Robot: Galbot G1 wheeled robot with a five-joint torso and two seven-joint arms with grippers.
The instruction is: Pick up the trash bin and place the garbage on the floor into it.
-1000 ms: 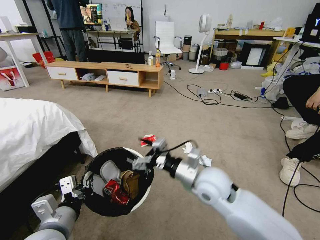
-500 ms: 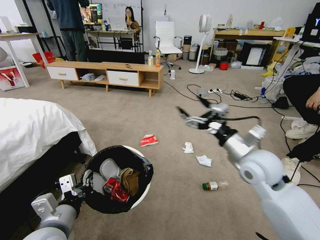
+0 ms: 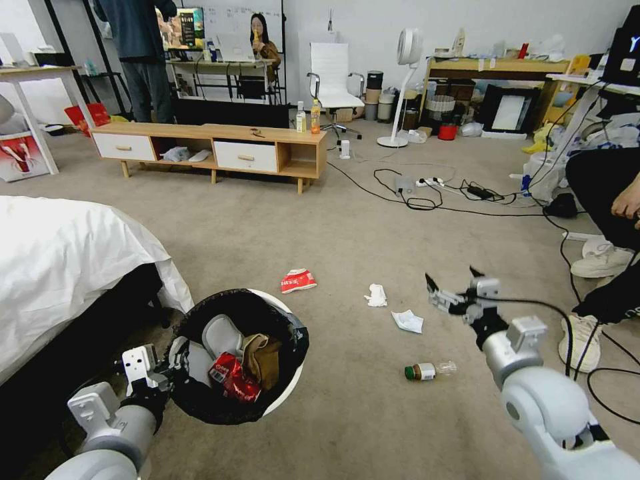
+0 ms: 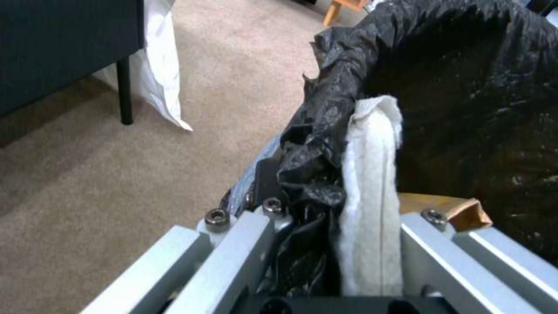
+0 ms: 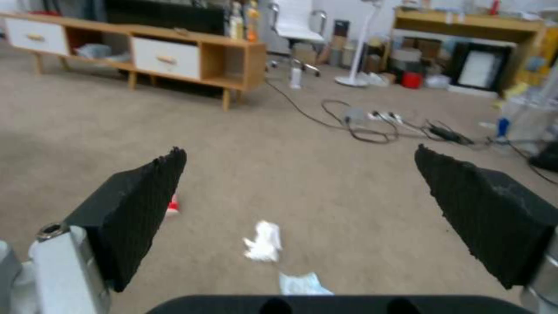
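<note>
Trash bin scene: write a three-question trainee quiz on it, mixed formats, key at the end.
1. True or false: the left gripper clamps the trash bin rim.
2. Which litter lies nearest the right gripper? A) red-white wrapper B) tissue wad C) green-capped bottle
3. Fill in: the right gripper's jaws are ____.

Key: 1 true; 2 B; 3 open.

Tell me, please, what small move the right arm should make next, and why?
Probably lower the right gripper toward the nearer tissue wad. Its jaws are open and empty, it hangs well above that wad, and the left gripper holds the trash bin close by.
</note>
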